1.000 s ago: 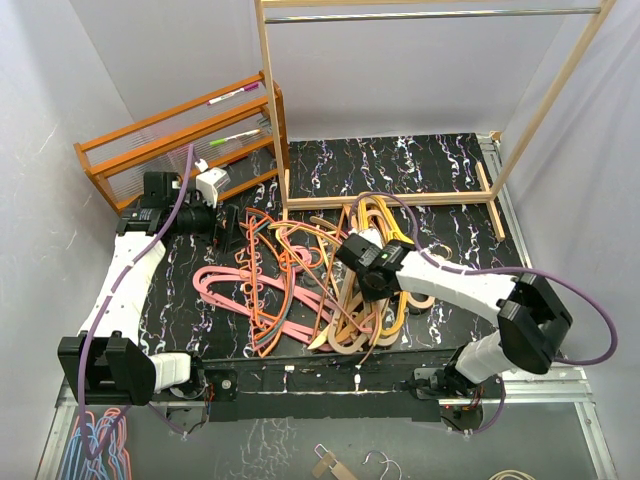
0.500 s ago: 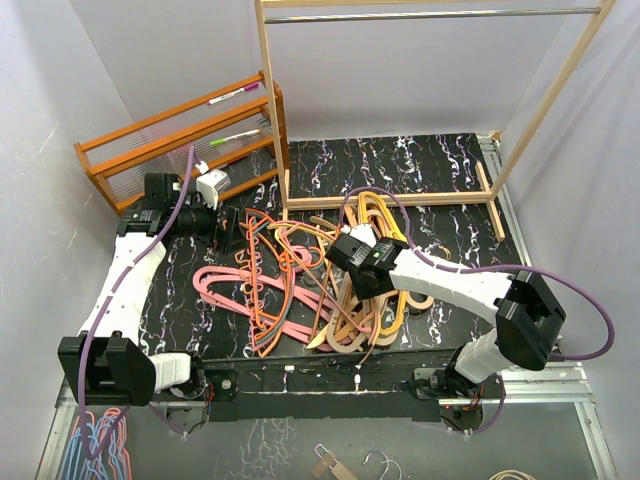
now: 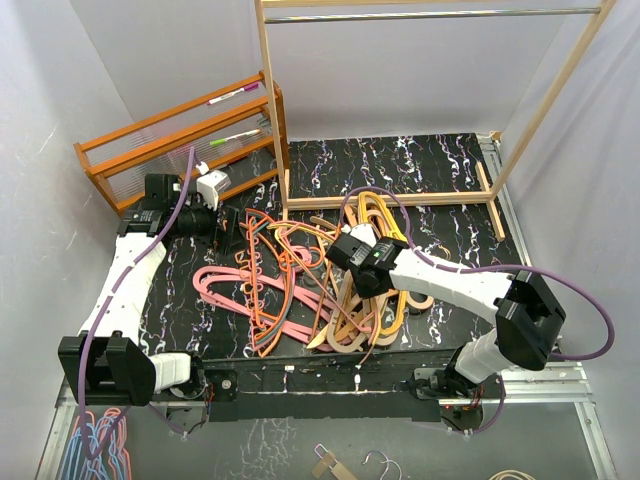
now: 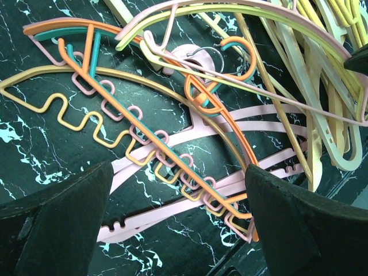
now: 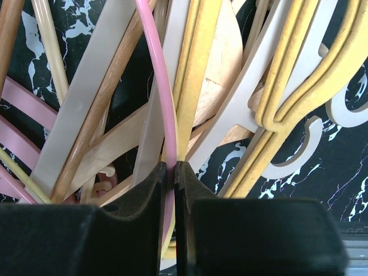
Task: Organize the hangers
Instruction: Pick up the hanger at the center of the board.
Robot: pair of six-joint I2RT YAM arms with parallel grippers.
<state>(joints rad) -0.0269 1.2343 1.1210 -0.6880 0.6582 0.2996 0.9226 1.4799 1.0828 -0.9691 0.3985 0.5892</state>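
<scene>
1. The hangers (image 3: 300, 280) lie in a tangled heap at the middle of the table (image 3: 440, 165) and reach toward its near edge. Pink ones are on the left, yellow and tan wooden ones on the right.
2. My right fingers (image 5: 144, 201) are pressed together on a thin pink hanger (image 5: 163, 80) — its bar is pinched between the tips, over the heap's right part.
3. My left fingers (image 4: 63, 218) stand wide apart — holding nothing — above an orange hanger (image 4: 63, 24) and a yellow wavy hanger (image 4: 57, 72) at the heap's far left side, near the slatted rack (image 3: 170, 145).
</scene>
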